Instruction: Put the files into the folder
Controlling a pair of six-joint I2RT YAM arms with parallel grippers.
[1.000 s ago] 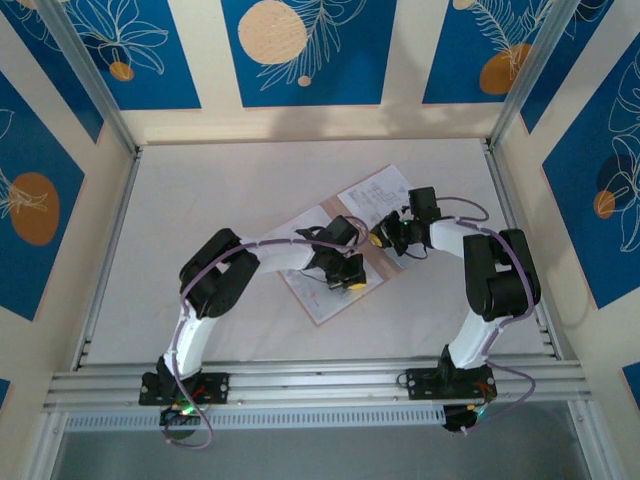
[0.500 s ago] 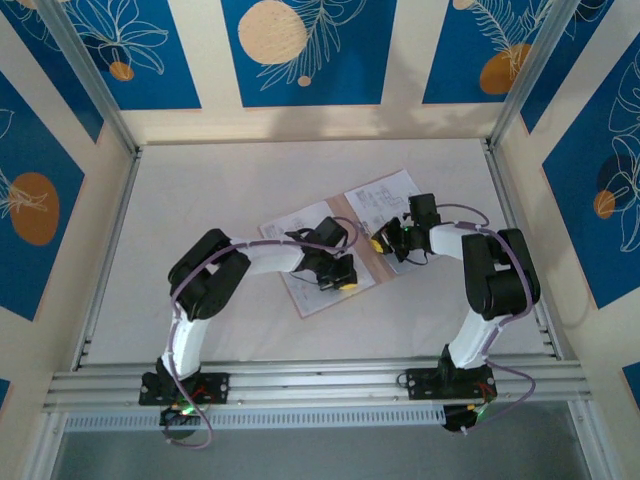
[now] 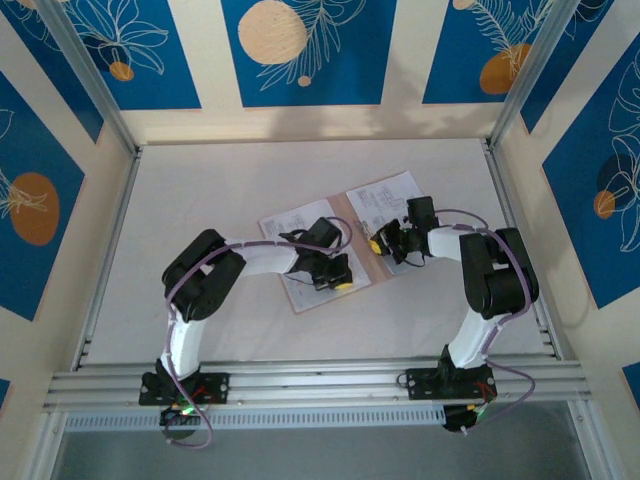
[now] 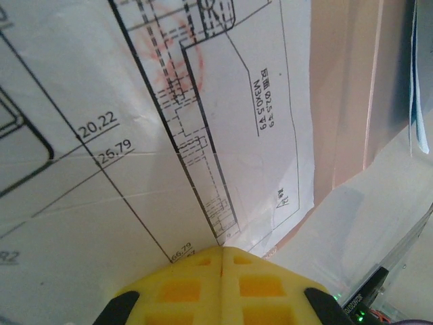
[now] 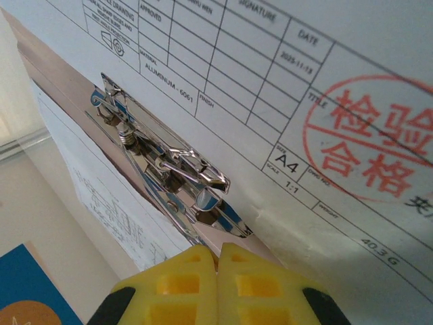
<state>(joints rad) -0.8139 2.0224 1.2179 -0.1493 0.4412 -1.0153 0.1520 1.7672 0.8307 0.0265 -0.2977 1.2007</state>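
Showing one folder [image 5: 54,74], two printed sheets [image 3: 385,193]

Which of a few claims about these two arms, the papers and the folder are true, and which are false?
1. The left tool and the right tool are both shut. True.
2. The folder lies closed, with the papers beside it. False: it lies open, with printed sheets on both halves.
3. A red stamp marks the sheet by the right tool. True.
4. The left tool grips the metal clip. False: the clip sits ungripped on the folder, just ahead of the right tool.
5. The left tool hangs high over the table. False: its tip is down at one of the sheets.
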